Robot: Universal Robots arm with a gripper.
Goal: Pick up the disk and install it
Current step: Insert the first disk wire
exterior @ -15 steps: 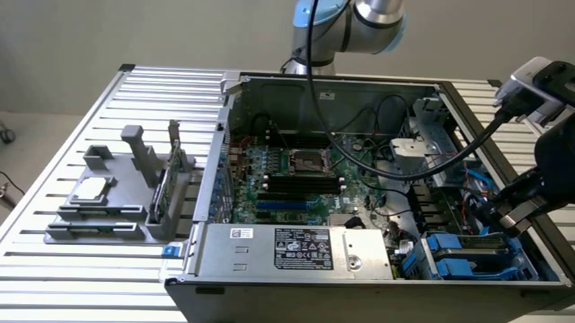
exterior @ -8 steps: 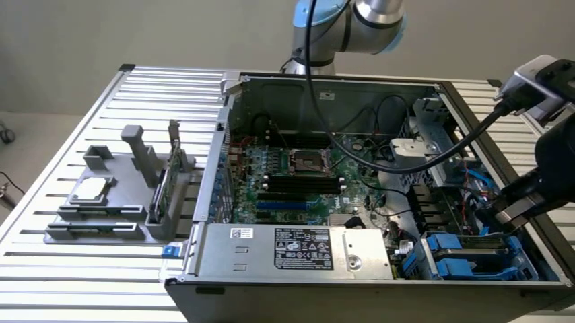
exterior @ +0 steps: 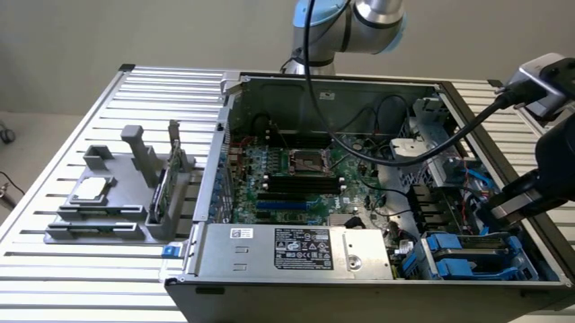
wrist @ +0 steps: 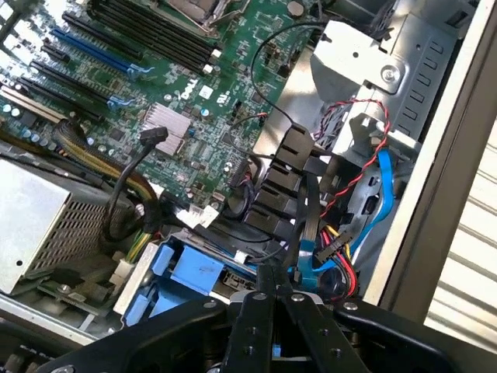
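The disk (exterior: pixel 469 250), grey with bright blue plastic side rails, lies in the drive bay at the near corner of the open computer case (exterior: pixel 503 134), on the exterior view's right. Its blue rails (wrist: pixel 190 272) also appear in the wrist view, beside a bundle of cables. My gripper (exterior: pixel 496 212) hangs just above and slightly behind the disk, over the case's edge on that side. In the wrist view the black fingers (wrist: pixel 273 294) are pressed together with nothing between them. The gripper is shut and apart from the disk.
The case lies on a slatted metal table (exterior: pixel 72 269). Inside are the motherboard (exterior: pixel 287 175), a silver power supply (exterior: pixel 297 249) and black, red and blue cables (wrist: pixel 334 233) near the bay. A grey fixture (exterior: pixel 108 202) holding a small square chip and an upright green circuit card stands on the exterior view's left.
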